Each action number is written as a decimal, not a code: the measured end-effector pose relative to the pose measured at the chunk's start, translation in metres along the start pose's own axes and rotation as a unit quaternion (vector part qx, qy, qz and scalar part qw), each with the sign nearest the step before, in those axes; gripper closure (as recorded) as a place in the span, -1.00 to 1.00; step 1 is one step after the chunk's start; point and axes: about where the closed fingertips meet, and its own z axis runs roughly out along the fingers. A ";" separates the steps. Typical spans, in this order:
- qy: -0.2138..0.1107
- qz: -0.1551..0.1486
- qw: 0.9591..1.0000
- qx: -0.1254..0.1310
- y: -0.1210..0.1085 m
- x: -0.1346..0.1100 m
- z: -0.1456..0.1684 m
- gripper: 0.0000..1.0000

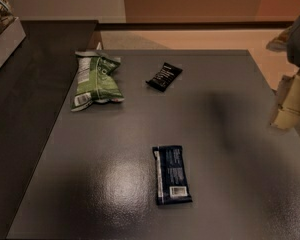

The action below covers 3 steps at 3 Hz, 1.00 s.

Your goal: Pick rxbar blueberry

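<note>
The rxbar blueberry (172, 175) lies flat on the dark, glossy table (230, 184), near the front edge. It is well apart from the green crinkled chip bag (94, 80) and the small black wrapper (164, 76). We judge it light and fairly stiff, with a slick film wrapper, so we would pinch it across its narrow width at mid-length. The gripper (289, 106) hangs beyond the table's right edge, well apart from the bar; it is wide open.

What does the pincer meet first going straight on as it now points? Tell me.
The pincer, at the right edge, seems to point down; probably the table near its right side first, not the rxbar blueberry. Depth is unclear.
</note>
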 end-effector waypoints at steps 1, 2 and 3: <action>0.000 0.000 1.000 0.000 0.000 0.000 0.000 -1.00; -0.005 -0.048 0.999 -0.002 0.001 -0.012 0.007 -1.00; -0.025 -0.135 0.990 -0.006 0.006 -0.036 0.017 -1.00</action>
